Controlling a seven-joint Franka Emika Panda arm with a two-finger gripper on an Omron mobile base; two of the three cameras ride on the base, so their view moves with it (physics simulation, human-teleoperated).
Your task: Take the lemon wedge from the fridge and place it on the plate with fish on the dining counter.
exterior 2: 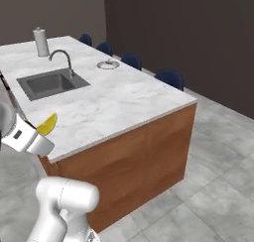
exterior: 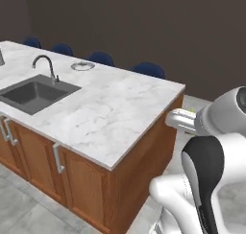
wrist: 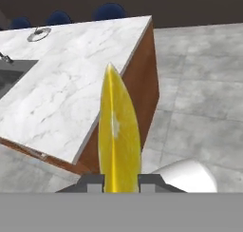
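The lemon wedge (wrist: 118, 140) is bright yellow with a paler streak. The counter (exterior: 120, 108) is white marble veined grey over a warm brown wooden base. Stools (exterior 2: 170, 78) are dark blue; the sink (exterior: 33, 94) dark grey; the plate (exterior: 82, 65) grey.

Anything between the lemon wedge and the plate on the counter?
Nothing visible. The gripper holds the lemon wedge off the counter's near corner. The marble between there and the plate at the far edge is bare; the sink and faucet sit off to the left.
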